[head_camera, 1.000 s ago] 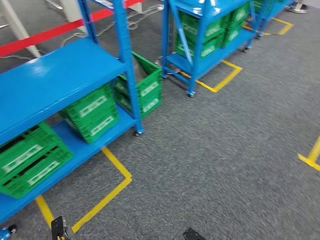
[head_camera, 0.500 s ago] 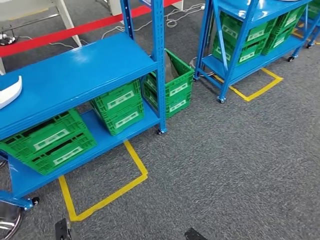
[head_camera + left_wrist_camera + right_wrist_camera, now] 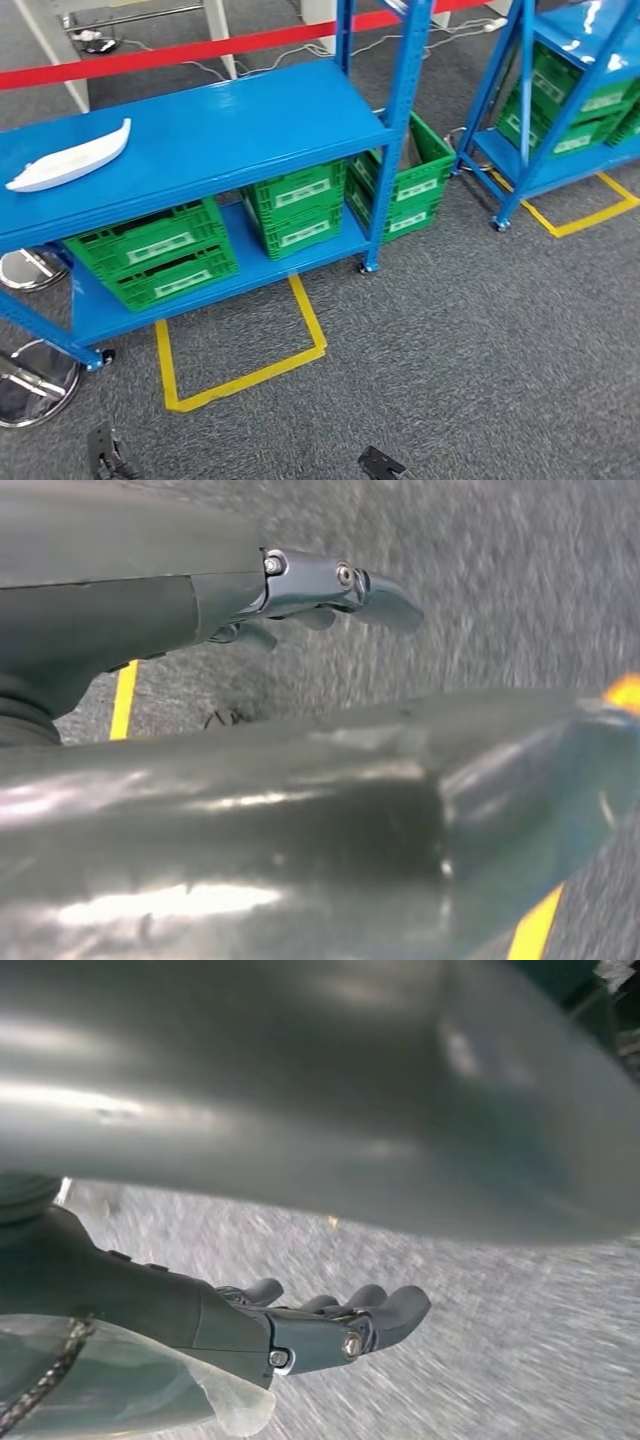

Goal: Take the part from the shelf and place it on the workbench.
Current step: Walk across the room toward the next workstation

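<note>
A long white curved part [image 3: 69, 158] lies flat on the upper board of the near blue shelf [image 3: 226, 125], toward its left end. In the left wrist view my left hand [image 3: 317, 585] hangs over grey carpet with its fingers stretched out and nothing in them. My right hand [image 3: 317, 1325] hangs the same way in the right wrist view, fingers straight and holding nothing. Both hands are well away from the shelf and the part.
Green crates [image 3: 151, 255] [image 3: 296, 205] sit on the shelf's lower board, and another [image 3: 407, 190] stands beside its right post. A second blue shelf [image 3: 558, 100] with crates stands at right. Yellow floor tape [image 3: 241, 375], a red barrier band [image 3: 189, 52] and chair bases [image 3: 34, 380] lie around.
The whole picture has shifted right as the camera turned left. The near shelf now fills the left and middle, and the white part on it has come fully into view.
</note>
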Robot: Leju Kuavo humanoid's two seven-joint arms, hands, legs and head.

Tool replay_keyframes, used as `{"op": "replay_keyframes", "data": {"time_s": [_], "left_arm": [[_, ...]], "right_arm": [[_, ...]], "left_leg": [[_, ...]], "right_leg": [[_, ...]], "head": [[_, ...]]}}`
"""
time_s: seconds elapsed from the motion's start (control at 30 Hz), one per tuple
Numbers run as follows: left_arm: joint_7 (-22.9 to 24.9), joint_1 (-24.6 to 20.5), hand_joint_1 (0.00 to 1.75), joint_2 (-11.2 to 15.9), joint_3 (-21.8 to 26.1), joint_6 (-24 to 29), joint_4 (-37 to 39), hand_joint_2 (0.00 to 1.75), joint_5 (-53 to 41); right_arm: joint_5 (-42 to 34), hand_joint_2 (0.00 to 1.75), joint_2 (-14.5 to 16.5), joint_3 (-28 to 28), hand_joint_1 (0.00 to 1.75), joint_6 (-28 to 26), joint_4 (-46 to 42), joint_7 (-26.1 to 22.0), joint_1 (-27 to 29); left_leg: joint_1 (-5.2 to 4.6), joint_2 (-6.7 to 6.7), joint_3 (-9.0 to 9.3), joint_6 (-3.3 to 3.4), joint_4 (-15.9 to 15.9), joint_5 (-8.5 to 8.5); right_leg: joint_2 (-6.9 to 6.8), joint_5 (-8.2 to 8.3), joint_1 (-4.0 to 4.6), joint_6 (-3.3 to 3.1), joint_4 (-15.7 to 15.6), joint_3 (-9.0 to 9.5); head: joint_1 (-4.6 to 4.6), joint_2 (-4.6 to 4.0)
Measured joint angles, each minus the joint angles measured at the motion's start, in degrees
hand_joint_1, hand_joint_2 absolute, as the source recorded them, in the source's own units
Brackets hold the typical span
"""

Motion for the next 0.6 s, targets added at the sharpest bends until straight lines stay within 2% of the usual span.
{"op": "replay_keyframes", "data": {"time_s": [0.07,0.1,0.13,0.17,0.2,0.23,0.27,0.3,0.33,0.37,0.4,0.43,0.47,0.5,0.57,0.6], "left_arm": [[-0.05,-0.23,0.0,0.07,0.06,0.17,0.0,0.0,0.16],[-0.12,-0.26,0.0,0.04,0.08,0.24,0.0,0.0,0.27],[-0.21,-0.2,0.0,0.02,0.1,0.28,0.0,0.0,0.36],[-0.29,-0.1,0.0,0.02,0.13,0.31,0.0,0.0,0.44],[-0.38,-0.01,0.0,0.03,0.14,0.33,0.0,0.0,0.5],[-0.46,0.05,0.0,0.05,0.15,0.34,0.0,0.0,0.55],[-0.53,0.05,0.0,0.06,0.16,0.34,0.0,0.0,0.56],[-0.61,0.01,0.0,0.07,0.17,0.33,0.0,0.0,0.59],[-0.66,-0.03,0.0,0.07,0.18,0.31,0.0,0.0,0.63],[-0.71,-0.02,0.0,0.07,0.19,0.3,0.0,0.0,0.66],[-0.75,0.03,0.0,0.09,0.2,0.3,0.01,0.0,0.69],[-0.77,0.14,0.0,0.12,0.22,0.32,0.01,0.0,0.72],[-0.79,0.29,0.0,0.18,0.25,0.34,0.02,0.0,0.73],[-0.79,0.38,0.0,0.2,0.28,0.36,0.02,0.0,0.74],[-0.79,0.26,0.0,0.21,0.39,0.34,0.02,0.0,0.73],[-0.68,0.07,0.0,0.17,0.43,0.3,0.02,0.0,0.65]], "right_arm": [[0.15,0.0,0.01,0.25,0.0,0.0,-0.01,-0.12,-0.11],[0.17,0.0,0.01,0.36,0.0,0.03,-0.01,-0.11,-0.09],[0.2,0.0,0.01,0.43,0.0,0.05,0.0,-0.08,-0.04],[0.22,0.0,0.01,0.46,0.0,0.08,0.01,-0.07,-0.01],[0.24,0.0,0.01,0.51,0.0,0.09,0.01,-0.07,0.0],[0.26,0.0,0.01,0.55,0.0,0.08,0.01,-0.07,-0.03],[0.28,0.0,0.01,0.59,0.0,0.05,0.01,-0.04,-0.07],[0.31,0.0,0.01,0.64,0.0,0.02,0.02,0.03,-0.13],[0.34,0.0,0.01,0.68,0.0,-0.01,0.03,0.12,-0.19],[0.39,0.0,0.0,0.73,0.0,-0.02,0.05,0.25,-0.2],[0.44,0.0,0.0,0.76,0.0,-0.03,0.08,0.38,-0.2],[0.49,0.0,-0.01,0.78,0.0,-0.04,0.08,0.47,-0.21],[0.54,0.0,0.02,0.8,0.0,-0.05,0.08,0.55,-0.25],[0.56,0.0,0.06,0.81,0.0,-0.06,0.08,0.57,-0.32],[0.56,0.0,0.13,0.84,0.0,-0.07,0.07,0.56,-0.41],[0.48,0.0,0.12,0.84,0.0,-0.1,0.08,0.55,-0.35]], "left_leg": [[0.27,-1.45,0.13,0.36,-0.22,0.1],[0.28,-2.25,0.13,0.47,-0.21,0.07],[0.28,-3.05,0.17,0.52,-0.19,0.03],[0.3,-3.87,0.25,0.52,-0.16,-0.02],[0.33,-4.71,0.37,0.46,-0.12,-0.08],[0.4,-5.54,0.51,0.32,-0.04,-0.18],[0.51,-6.34,0.63,0.1,0.1,-0.32],[0.53,-7.08,0.58,-0.2,0.33,-0.47],[0.6,-7.77,0.4,-0.54,0.56,-0.57],[0.68,-8.36,0.14,-0.91,0.73,-0.58],[0.77,-8.95,-0.13,-1.31,0.77,-0.49],[0.93,-9.55,-0.3,-1.67,0.72,-0.39],[1.0,-9.59,-0.38,-1.98,0.79,-0.43],[0.95,-8.68,-0.64,-2.27,1.36,-0.82],[0.79,-5.24,-2.53,-2.77,5.53,-3.19],[0.76,-3.58,-4.39,-3.0,9.34,-4.99]], "right_leg": [[3.57,-3.19,-0.19,0.38,6.93,-3.64],[4.31,-4.66,-0.21,0.5,11.17,-6.04],[4.54,-5.32,-0.22,0.59,14.26,-8.03],[4.61,-4.83,-0.23,0.63,15.45,-9.2],[4.68,-3.12,-0.26,0.65,14.27,-9.23],[5.0,-0.55,-0.33,0.63,10.94,-8.15],[5.98,1.92,-0.48,0.61,6.76,-6.55],[7.51,3.6,-0.66,0.55,3.03,-5.0],[8.88,4.42,-0.8,0.38,0.51,-3.78],[9.85,4.43,-0.85,0.16,-0.57,-3.2],[10.06,4.22,-0.77,-0.14,-0.73,-2.98],[9.53,4.23,-0.7,-0.49,-0.78,-2.81],[8.86,4.3,-0.72,-0.85,-0.9,-2.72],[8.19,4.34,-0.77,-1.23,-1.03,-2.57],[6.55,4.27,-0.82,-1.93,-1.25,-2.24],[5.66,4.15,-0.71,-2.16,-1.26,-2.14]], "head": [[0.3,0.01],[0.36,0.01],[0.36,0.01],[0.35,0.01],[0.34,0.01],[0.34,0.01],[0.36,0.01],[0.36,0.01],[0.34,0.01],[0.32,0.01],[0.29,0.01],[0.26,0.01],[0.25,0.01],[0.09,0.01],[-0.34,0.01],[-0.55,0.01]]}}
